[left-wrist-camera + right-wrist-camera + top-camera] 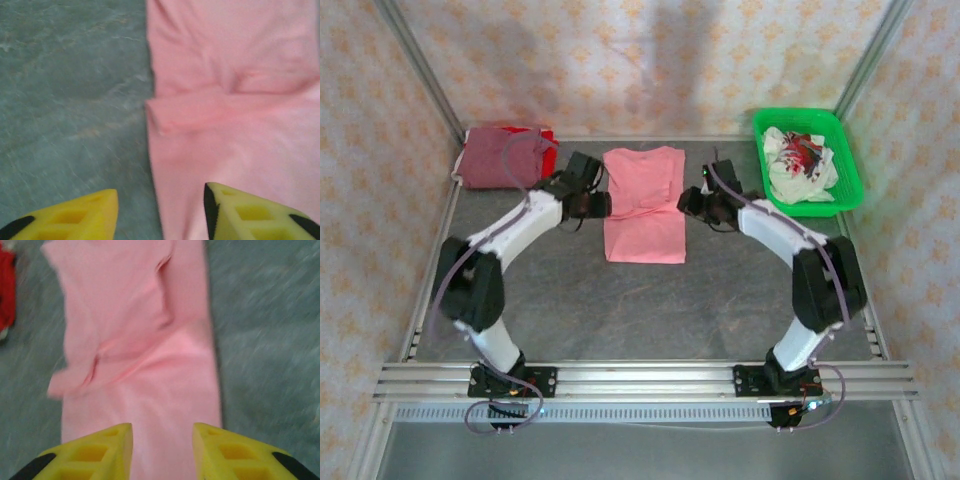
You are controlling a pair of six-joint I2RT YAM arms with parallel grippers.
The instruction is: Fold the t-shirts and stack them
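Observation:
A salmon-pink t-shirt [643, 205] lies flat in the middle of the table, folded into a long narrow strip with its sleeves turned in. My left gripper [598, 203] hovers at its left edge. In the left wrist view the yellow fingers [85, 215] stand apart, open, straddling the pink shirt's edge [225, 125] with nothing pinched. My right gripper [688, 200] is at the shirt's right side. Seen from the right wrist, this open gripper [162, 450] is over the pink cloth [145, 365]. A maroon t-shirt [495, 158] lies folded on a red one [546, 136] at the back left.
A green basket [851, 160] at the back right holds crumpled white and red cloth [800, 165]. Metal frame posts and patterned walls close in the grey table [620, 310]. A bit of the red cloth [6, 290] shows at the left edge of the right wrist view.

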